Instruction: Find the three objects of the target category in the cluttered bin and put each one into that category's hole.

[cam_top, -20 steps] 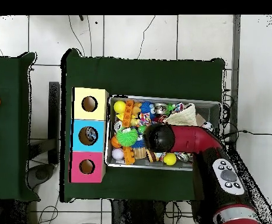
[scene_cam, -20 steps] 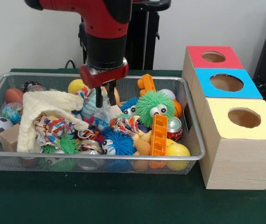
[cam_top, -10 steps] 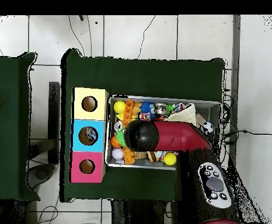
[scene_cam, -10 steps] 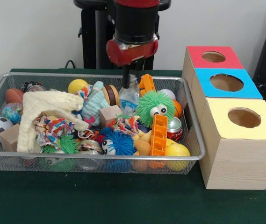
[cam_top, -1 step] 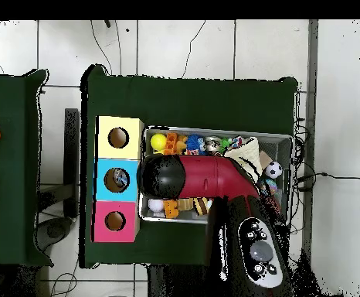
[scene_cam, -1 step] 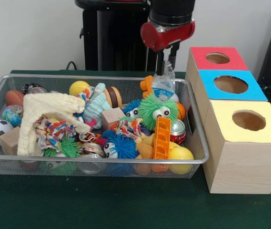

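Clear crinkly plastic bottle (scene_cam, -1 step: 164,85) hangs from the clenched pincer (scene_cam, -1 step: 166,67), lifted above the wire bin (scene_cam, -1 step: 195,125) at its end nearest the 3 hole boxes. Risk as I read it: grip is only on the bottle's top, so it may swing and snag on the blue box (scene_cam, -1 step: 230,84) hole rim.

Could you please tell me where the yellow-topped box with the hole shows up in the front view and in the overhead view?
Front view: the yellow-topped box stands at the lower right, nearest the camera, just right of the wire bin.
Overhead view: it sits at the upper left of the green table, above the blue-topped box.
Shared landmark: the blue-topped box is its neighbour in both views.
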